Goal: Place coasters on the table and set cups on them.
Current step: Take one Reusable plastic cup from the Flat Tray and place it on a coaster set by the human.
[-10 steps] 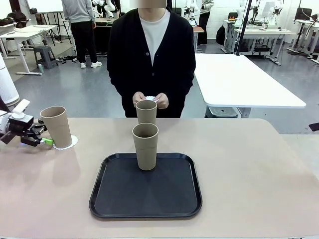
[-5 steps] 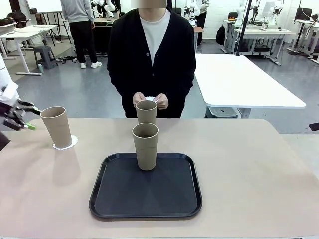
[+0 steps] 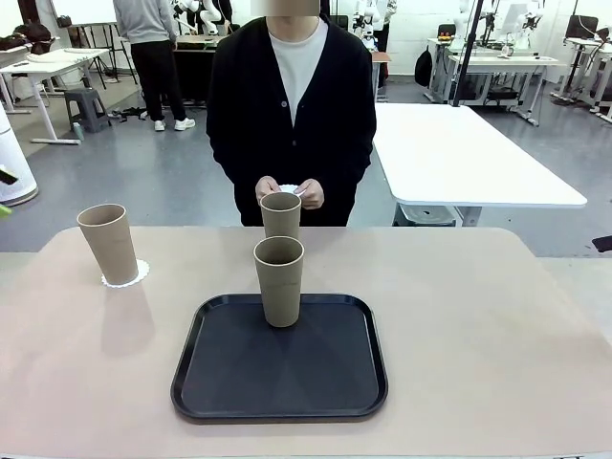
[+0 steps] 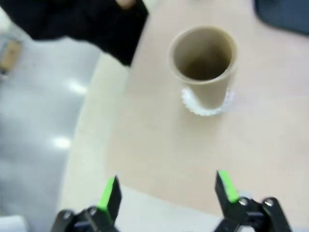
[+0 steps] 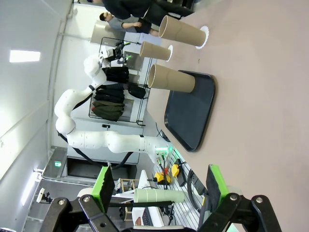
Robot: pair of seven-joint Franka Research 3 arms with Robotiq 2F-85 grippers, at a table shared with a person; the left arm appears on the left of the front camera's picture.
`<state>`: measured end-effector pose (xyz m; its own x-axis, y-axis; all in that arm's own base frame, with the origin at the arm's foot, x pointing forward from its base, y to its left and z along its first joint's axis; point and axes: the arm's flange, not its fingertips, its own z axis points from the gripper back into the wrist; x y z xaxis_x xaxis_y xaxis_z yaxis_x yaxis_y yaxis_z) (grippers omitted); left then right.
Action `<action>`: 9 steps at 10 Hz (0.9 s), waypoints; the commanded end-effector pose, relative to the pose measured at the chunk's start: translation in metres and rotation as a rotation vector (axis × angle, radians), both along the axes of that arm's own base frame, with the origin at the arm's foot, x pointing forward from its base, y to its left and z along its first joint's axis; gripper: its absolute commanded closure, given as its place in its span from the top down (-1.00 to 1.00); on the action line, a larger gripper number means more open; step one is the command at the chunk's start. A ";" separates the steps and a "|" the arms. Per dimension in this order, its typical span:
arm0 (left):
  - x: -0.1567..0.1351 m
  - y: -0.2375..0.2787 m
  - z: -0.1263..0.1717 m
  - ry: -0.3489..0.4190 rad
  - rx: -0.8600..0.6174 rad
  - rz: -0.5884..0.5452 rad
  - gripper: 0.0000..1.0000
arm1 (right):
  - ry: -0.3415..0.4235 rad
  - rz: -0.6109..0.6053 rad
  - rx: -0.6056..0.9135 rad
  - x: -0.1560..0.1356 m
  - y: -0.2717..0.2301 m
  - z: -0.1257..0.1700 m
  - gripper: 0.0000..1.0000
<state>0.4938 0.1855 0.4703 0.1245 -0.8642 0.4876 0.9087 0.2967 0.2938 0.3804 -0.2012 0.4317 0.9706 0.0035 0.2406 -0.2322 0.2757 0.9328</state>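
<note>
Cups (image 3: 113, 244) are sitting on coasters (image 3: 135, 274) at two spots; the third cup (image 3: 279, 282) is waiting on the tray (image 3: 229, 382). Left tool (image 4: 167, 183) and right tool (image 5: 161, 176) are hanging open, empty.

At twelve o'clock the person (image 3: 290, 105) wears a black buttoned cardigan over a white top. The left gripper (image 4: 167, 187) and right gripper (image 5: 161, 182) are black with green pads (image 4: 110, 191).
</note>
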 end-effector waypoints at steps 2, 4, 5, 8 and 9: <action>-0.059 -0.048 0.023 0.203 0.105 -0.031 1.00 | -0.001 0.006 0.005 0.001 -0.002 0.002 1.00; -0.115 -0.070 0.017 0.245 0.173 -0.116 1.00 | -0.001 0.006 0.005 0.001 -0.002 0.002 1.00; -0.133 -0.080 0.008 0.245 0.172 -0.117 1.00 | -0.001 0.006 0.005 0.001 -0.002 0.002 1.00; -0.132 -0.083 0.007 0.256 0.166 -0.137 1.00 | -0.001 0.006 0.005 0.001 -0.002 0.002 1.00; -0.132 -0.083 0.007 0.256 0.166 -0.137 1.00 | -0.001 0.006 0.005 0.001 -0.002 0.002 1.00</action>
<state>0.3500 0.0961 0.4694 0.0857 -0.9442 0.3180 0.9877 0.1224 0.0973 0.3804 -0.2013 0.4317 0.9706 0.0034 0.2406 -0.2322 0.2757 0.9328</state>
